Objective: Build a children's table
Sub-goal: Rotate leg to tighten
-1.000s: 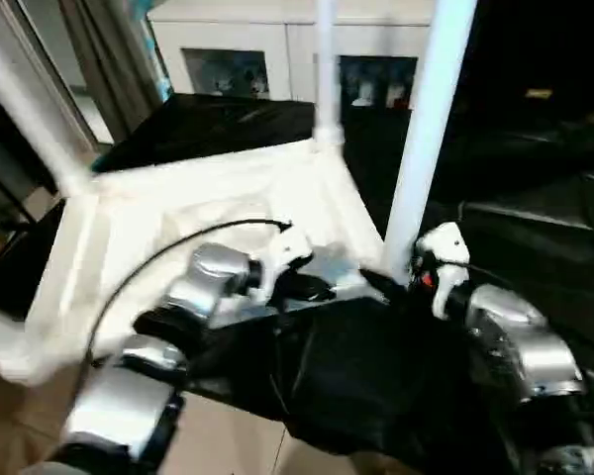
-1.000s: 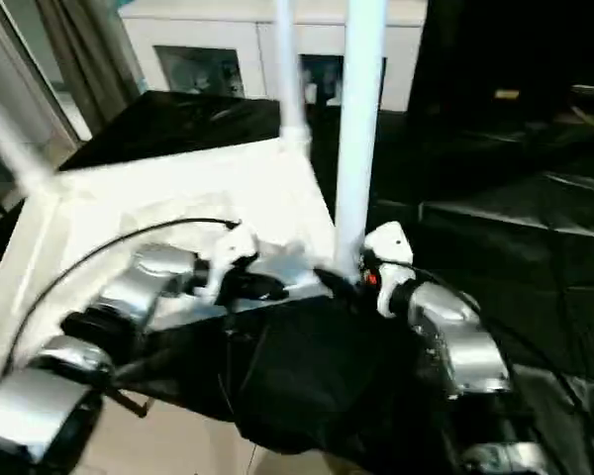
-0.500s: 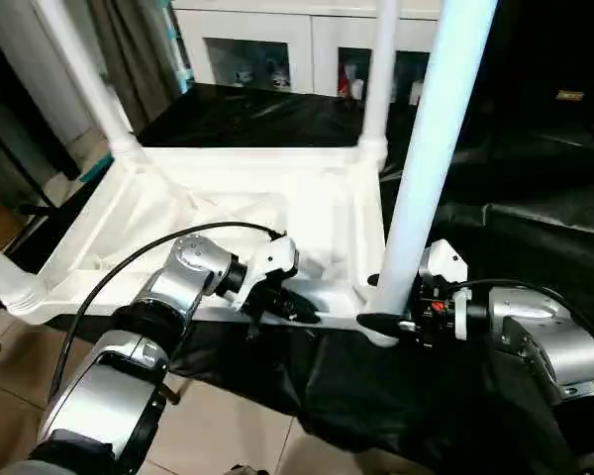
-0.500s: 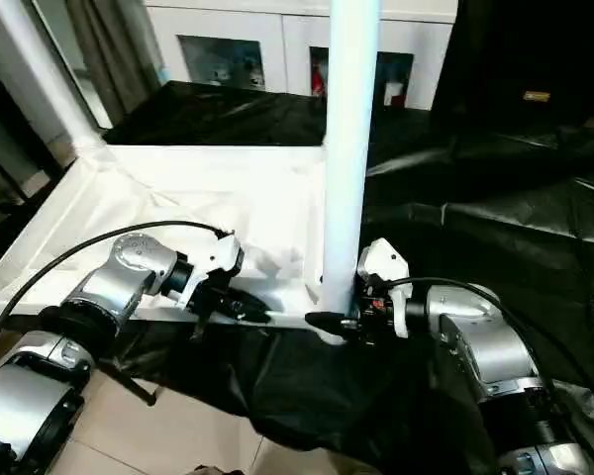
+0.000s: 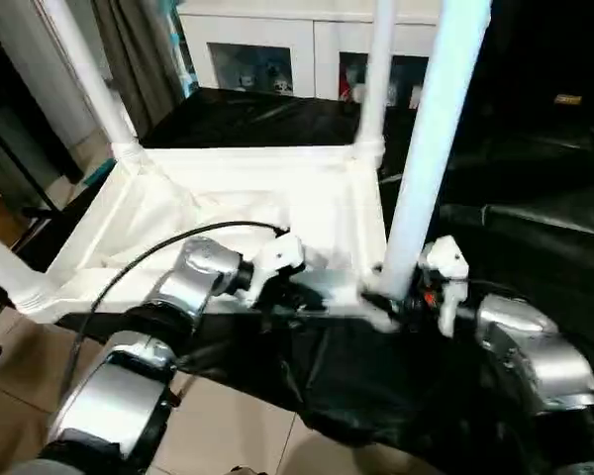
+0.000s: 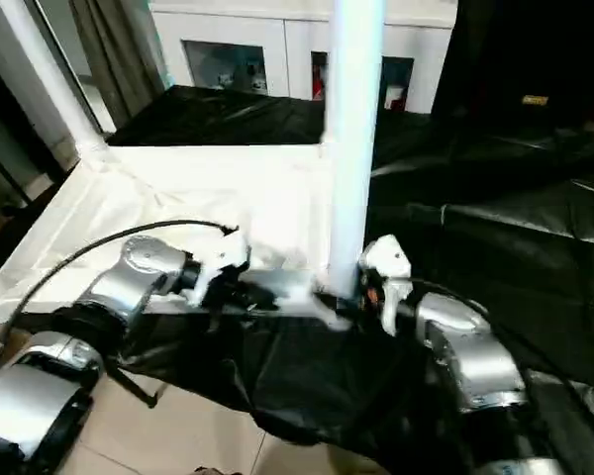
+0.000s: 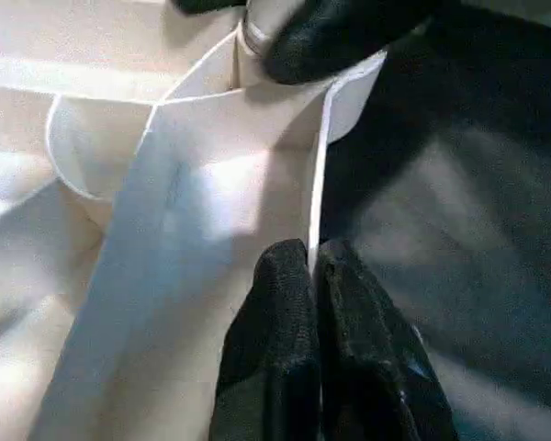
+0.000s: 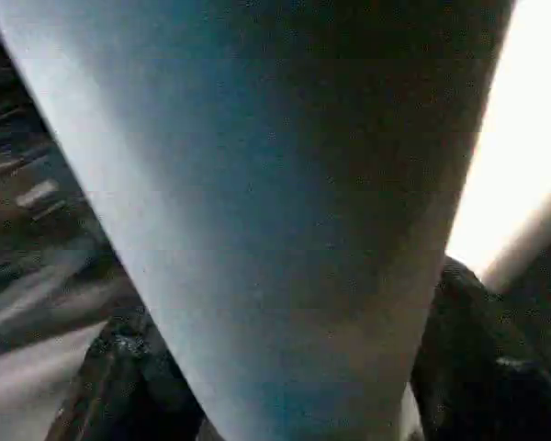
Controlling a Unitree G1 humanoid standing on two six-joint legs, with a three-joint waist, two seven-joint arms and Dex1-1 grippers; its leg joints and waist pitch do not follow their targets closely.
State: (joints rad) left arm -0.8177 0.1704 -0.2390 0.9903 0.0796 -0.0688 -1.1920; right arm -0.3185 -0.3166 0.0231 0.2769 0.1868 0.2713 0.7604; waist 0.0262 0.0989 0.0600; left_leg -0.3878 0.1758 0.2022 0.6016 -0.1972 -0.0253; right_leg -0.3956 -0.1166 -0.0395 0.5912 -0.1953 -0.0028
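The left pincer [image 7: 314, 276] is clamped on the table's rim [image 7: 318, 184], the right pincer [image 5: 401, 302] closes around the near leg [image 5: 426, 148]; a skewed push may jam it in its socket.

The room is bright, and soft light from above makes the upside-down white plastic table top [image 5: 238, 203] glow so much that its ribs are hard to see, while the shiny black plastic sheet [image 5: 535, 213] shows pale streaks of glare. Both head views are smeared by motion blur, worst around the silver forearms [image 6: 460, 351] and the near edge of the top. In the right wrist view the tall white tube leg [image 8: 285, 211] is very close, fuzzy and shaded blue-grey, with a washed-out bright patch at one side.
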